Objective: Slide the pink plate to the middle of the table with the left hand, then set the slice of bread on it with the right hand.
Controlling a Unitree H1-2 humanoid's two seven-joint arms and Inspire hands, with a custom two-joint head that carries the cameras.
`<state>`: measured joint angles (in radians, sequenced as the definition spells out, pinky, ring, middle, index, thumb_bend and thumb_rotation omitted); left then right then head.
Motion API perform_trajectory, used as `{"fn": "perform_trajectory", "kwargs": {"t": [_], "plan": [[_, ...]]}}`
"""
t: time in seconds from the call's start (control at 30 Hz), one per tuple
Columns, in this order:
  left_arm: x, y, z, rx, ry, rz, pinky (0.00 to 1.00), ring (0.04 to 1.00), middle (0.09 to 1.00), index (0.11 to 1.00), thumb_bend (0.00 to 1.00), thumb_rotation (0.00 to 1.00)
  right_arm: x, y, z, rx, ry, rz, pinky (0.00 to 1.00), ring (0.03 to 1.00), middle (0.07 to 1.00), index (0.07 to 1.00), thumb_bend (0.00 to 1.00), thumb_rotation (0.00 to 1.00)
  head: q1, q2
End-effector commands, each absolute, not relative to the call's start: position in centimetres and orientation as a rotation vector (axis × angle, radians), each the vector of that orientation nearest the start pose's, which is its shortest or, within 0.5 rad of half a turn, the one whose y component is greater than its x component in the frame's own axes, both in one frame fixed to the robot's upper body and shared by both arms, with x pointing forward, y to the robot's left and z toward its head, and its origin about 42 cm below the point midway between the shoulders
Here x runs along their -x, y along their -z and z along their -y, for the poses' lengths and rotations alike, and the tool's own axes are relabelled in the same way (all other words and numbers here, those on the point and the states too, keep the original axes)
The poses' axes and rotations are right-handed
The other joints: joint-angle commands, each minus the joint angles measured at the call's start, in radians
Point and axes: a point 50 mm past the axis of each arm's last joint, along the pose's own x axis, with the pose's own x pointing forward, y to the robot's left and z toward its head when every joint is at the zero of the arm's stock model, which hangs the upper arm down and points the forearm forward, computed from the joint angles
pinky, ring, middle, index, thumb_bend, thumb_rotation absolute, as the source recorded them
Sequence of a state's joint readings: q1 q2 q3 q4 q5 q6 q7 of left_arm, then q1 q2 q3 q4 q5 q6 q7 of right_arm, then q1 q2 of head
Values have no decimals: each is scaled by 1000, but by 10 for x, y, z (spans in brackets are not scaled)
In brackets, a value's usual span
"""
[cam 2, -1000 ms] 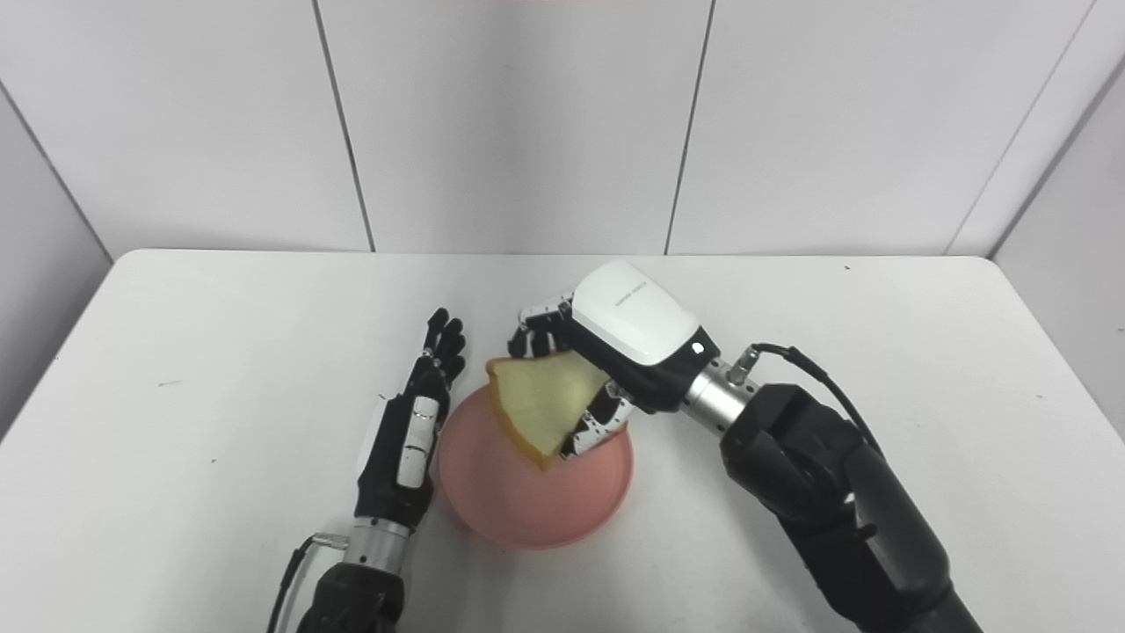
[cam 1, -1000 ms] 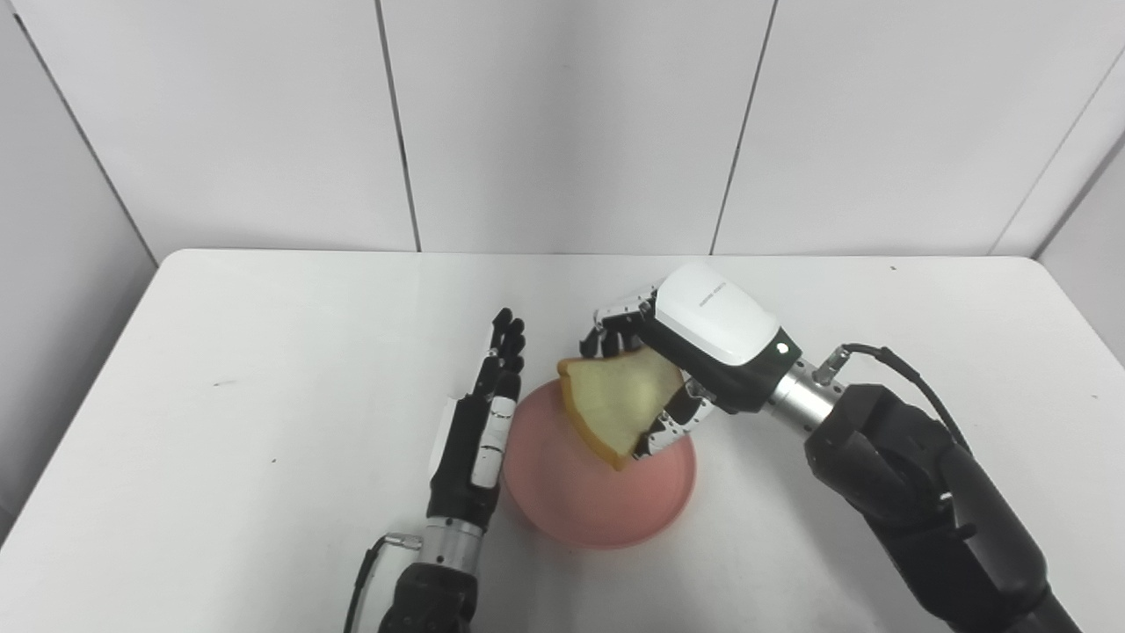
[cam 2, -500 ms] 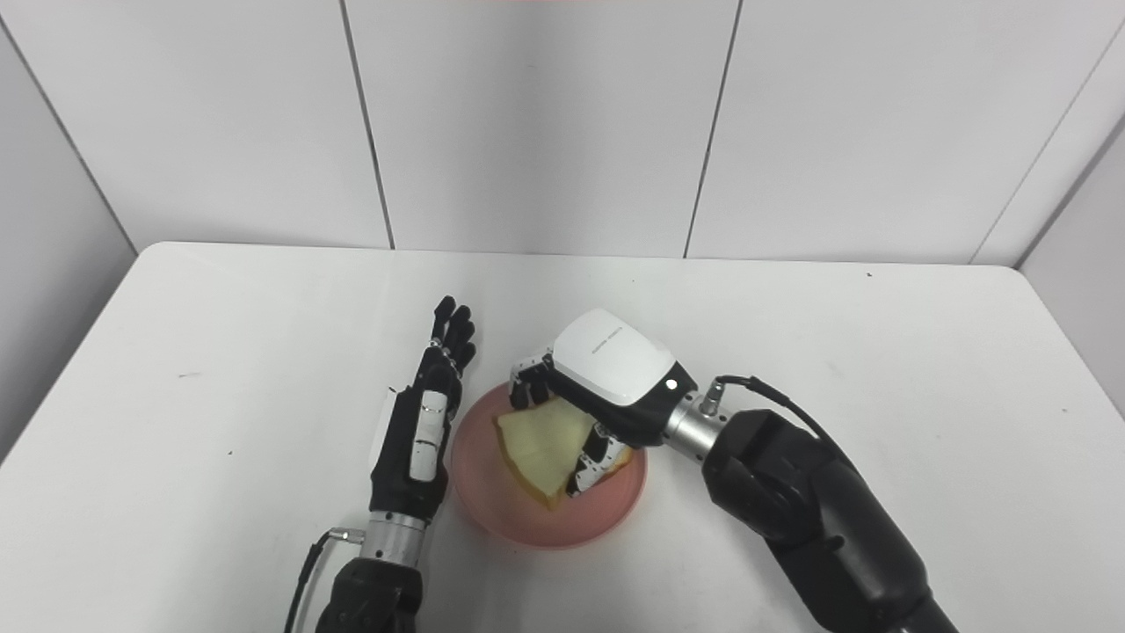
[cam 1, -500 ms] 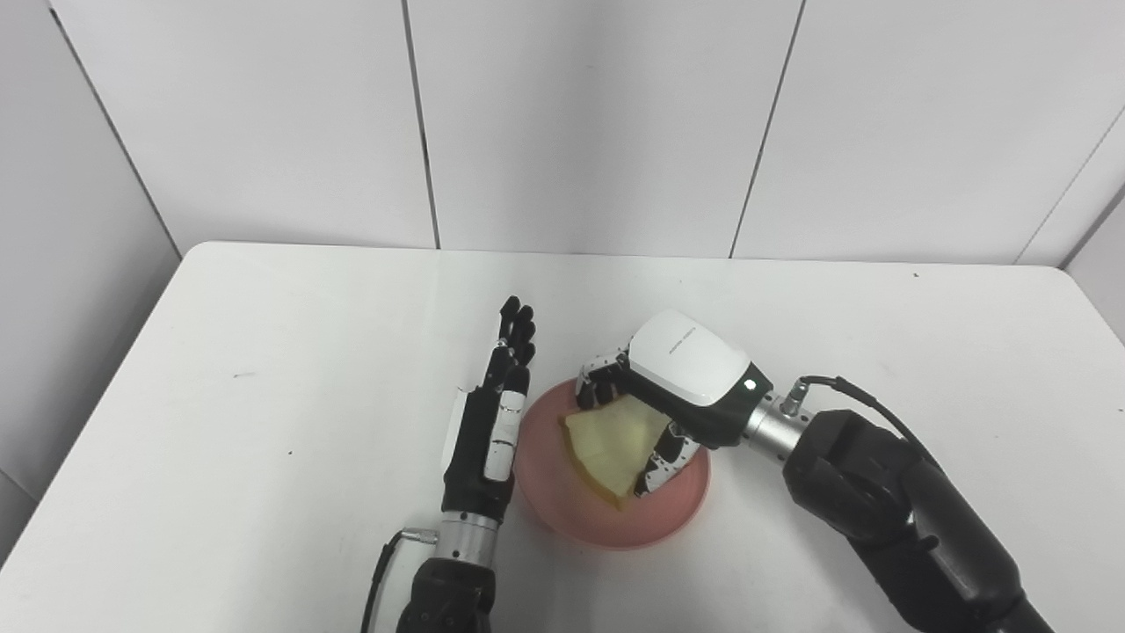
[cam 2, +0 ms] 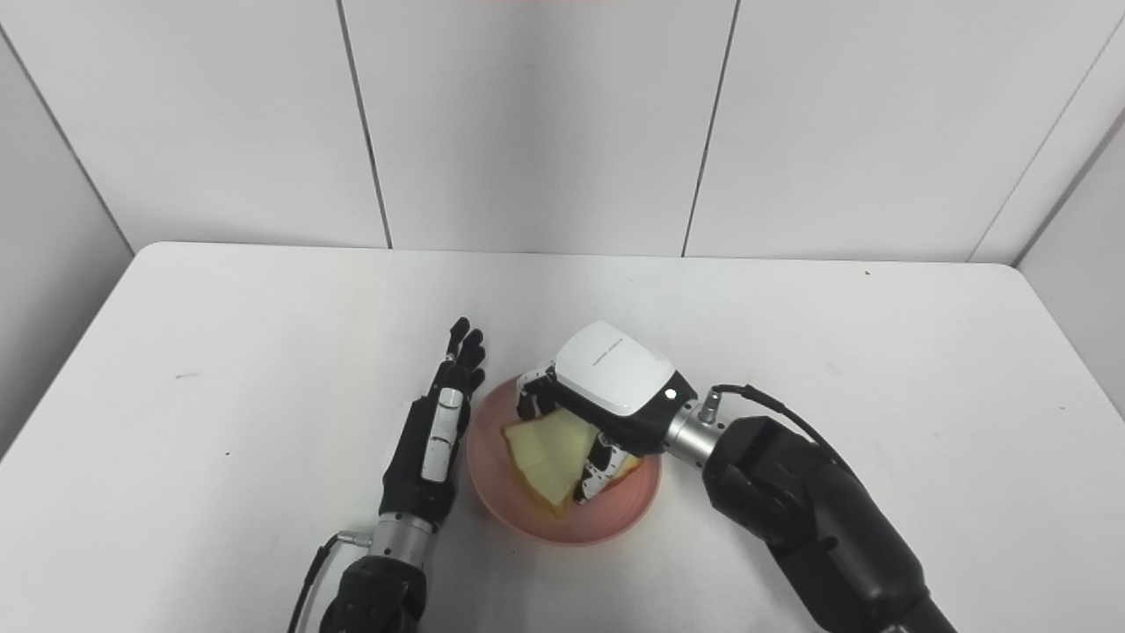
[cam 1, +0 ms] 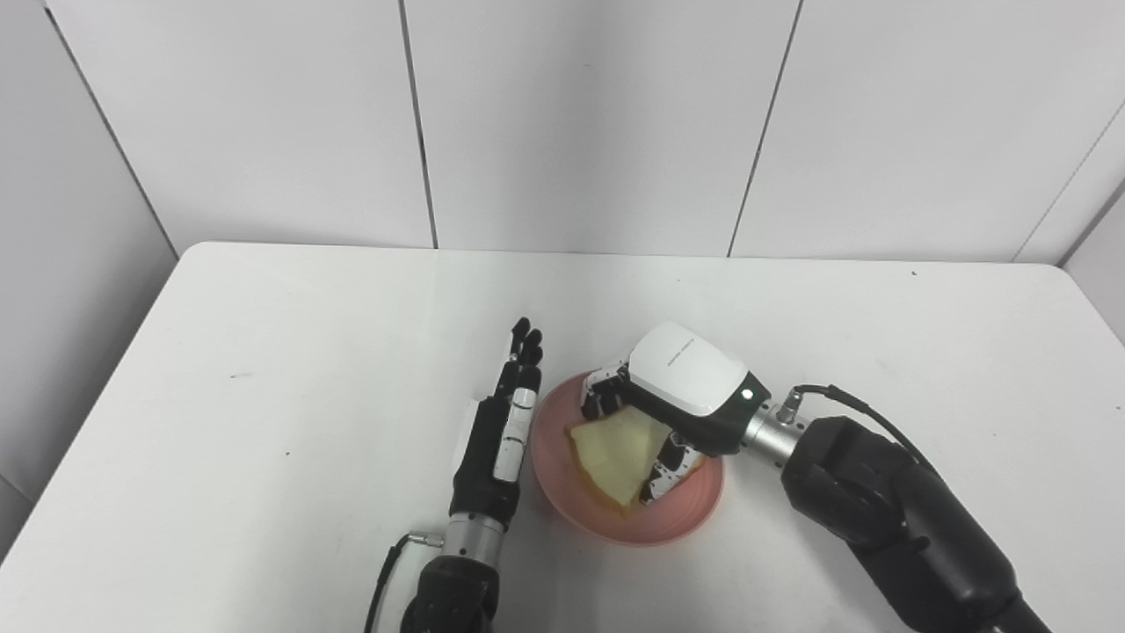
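The pink plate (cam 1: 677, 514) sits near the middle front of the white table (cam 1: 264, 352). The slice of bread (cam 1: 611, 448) lies low in the plate, still held between the fingers and thumb of my right hand (cam 1: 677, 409), which hovers over the plate's far side. My left hand (cam 1: 501, 431) stands on edge with straight fingers, flat against the plate's left rim, holding nothing. The same scene shows in the right eye view: the plate (cam 2: 615, 523), the bread (cam 2: 549, 453), the right hand (cam 2: 606, 396), the left hand (cam 2: 435, 435).
Grey wall panels (cam 1: 580, 123) rise behind the table's far edge. The table's left, right and far parts carry no objects.
My right hand has lowered the bread from above the plate down into it. My left hand has stayed by the plate's left rim. The camera shifted a little.
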<state>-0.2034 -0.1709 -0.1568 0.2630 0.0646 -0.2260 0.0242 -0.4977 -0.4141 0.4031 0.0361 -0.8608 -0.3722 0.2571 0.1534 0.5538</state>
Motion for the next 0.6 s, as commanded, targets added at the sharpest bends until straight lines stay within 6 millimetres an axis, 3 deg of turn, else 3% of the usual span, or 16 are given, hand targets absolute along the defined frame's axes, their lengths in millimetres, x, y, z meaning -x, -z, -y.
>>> {"fn": "perform_trajectory", "kwargs": {"t": [0.0,0.27,0.3,0.4,0.43,0.57], "plan": [[-324,-100,-81,100,221,140,1000,1000,1000,1000,632,1000,-394,-228,183,1412,-659,744,463,449,493,494,521,0,-6,-2],[-325,-97,-83,88,226,136,1000,1000,1000,1000,655,1000,-401,-218,182,1458,-637,751,462,428,501,517,518,0,-16,-4],[-325,-97,-83,85,226,136,1000,1000,1000,1000,661,1000,-401,-218,182,1467,-634,747,477,511,492,511,522,2,-16,-4],[-325,-96,-84,84,230,123,1000,1000,1000,1000,681,1000,-404,-217,182,1475,-622,734,520,599,494,500,525,5,-24,-9],[-325,-96,-84,85,231,119,1000,1000,1000,1000,682,1000,-405,-216,183,1481,-617,731,543,625,585,499,521,73,-30,-9],[-325,-95,-84,81,233,125,1000,1000,1000,1000,676,1000,-409,-216,186,1503,-607,715,592,675,694,498,516,141,-32,-17]]}}
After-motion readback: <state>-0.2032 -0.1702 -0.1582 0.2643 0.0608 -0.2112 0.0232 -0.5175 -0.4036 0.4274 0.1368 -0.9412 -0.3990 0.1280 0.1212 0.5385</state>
